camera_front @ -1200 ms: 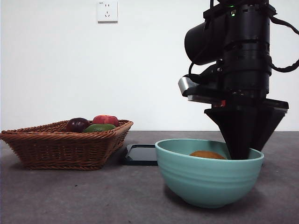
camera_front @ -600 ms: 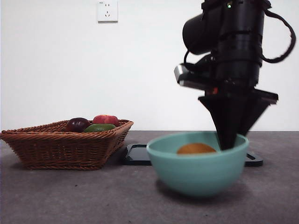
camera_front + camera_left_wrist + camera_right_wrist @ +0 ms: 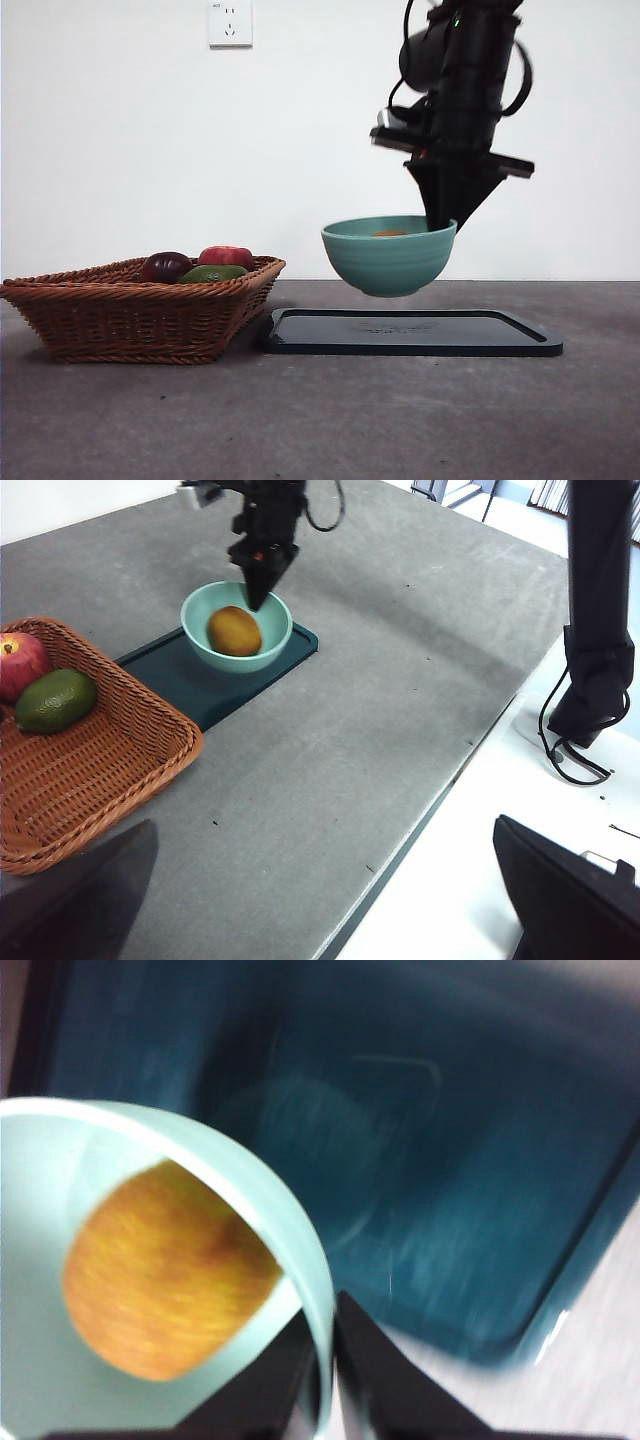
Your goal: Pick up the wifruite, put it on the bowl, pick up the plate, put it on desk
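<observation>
The right claw (image 3: 440,222) is coming down from the upper right of the front view and is pinching the rim of the bowl (image 3: 389,255), its two jaws closed on the wall, one inside and one outside. The bowl is hanging in the air right of the frame's centre, clear of the dark tray (image 3: 414,332) lying flat on the bench (image 3: 320,420) below it. The wifruite (image 3: 234,630) is sitting inside the bowl, filling much of the hollow in the left wrist view, and only its top is peeking over the rim in the front view. At the left of the frame a wicker basket (image 3: 130,310) is standing on the bench just beside the tray, holding a dark purple fruit (image 3: 165,266), a red fruit (image 3: 226,256) and a green fruit (image 3: 212,273). The left claw (image 3: 330,900) is waiting high above the near bench edge, its jaws standing wide apart and holding nothing
</observation>
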Action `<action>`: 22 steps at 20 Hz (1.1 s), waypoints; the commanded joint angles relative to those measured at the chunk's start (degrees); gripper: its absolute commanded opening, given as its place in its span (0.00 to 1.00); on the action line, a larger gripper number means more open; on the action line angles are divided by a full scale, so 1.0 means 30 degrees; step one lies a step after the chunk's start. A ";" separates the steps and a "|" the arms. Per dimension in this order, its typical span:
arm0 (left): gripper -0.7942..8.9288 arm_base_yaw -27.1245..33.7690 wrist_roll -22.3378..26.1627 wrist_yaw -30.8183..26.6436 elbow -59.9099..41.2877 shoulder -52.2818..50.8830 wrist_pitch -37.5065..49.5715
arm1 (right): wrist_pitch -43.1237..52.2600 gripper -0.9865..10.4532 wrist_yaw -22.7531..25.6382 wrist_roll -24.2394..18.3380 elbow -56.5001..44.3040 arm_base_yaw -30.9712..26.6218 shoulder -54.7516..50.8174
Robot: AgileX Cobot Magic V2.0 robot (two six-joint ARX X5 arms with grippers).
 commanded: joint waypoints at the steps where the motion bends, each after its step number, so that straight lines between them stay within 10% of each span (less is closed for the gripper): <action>1: 0.69 -0.0146 0.0306 -0.0073 0.0182 0.0036 0.0219 | -0.0612 0.10 -0.0051 -0.0605 0.1960 -0.0219 0.1996; 16: 0.69 -0.0146 0.0291 -0.0073 0.0182 0.0036 0.0211 | -0.0342 0.10 -0.0648 -0.1086 0.2433 -0.0481 0.4087; 22: 0.69 -0.0146 0.0291 -0.0073 0.0182 0.0036 0.0204 | -0.0291 0.44 0.0627 -0.0641 0.2769 -0.0481 0.1938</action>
